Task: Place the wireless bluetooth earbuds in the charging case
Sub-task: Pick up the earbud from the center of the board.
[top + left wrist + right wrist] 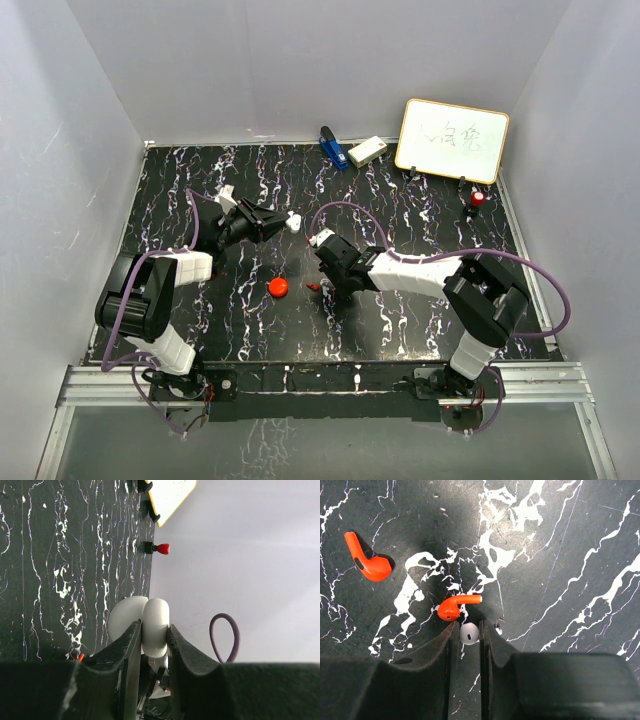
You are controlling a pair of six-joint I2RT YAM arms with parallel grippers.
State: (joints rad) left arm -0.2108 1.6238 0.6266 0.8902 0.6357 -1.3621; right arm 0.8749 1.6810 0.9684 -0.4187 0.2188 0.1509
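Note:
My left gripper (283,222) is held above the table, shut on the white charging case (156,625). The case shows as two rounded white halves, and the jaws clamp one of them. On the black marbled table, my right gripper (468,625) has its jaws against both sides of a small white earbud (469,634). A red earbud (457,606) lies just past the right gripper's fingertips, touching the left one. Another red earbud (367,562) lies farther left; in the top view this red earbud (278,287) sits left of the right gripper (322,283).
A small whiteboard (453,140) leans at the back right, with a red-knobbed black object standing in front of it. A blue object (332,148) and a white box (367,151) lie at the back edge. White walls enclose the table.

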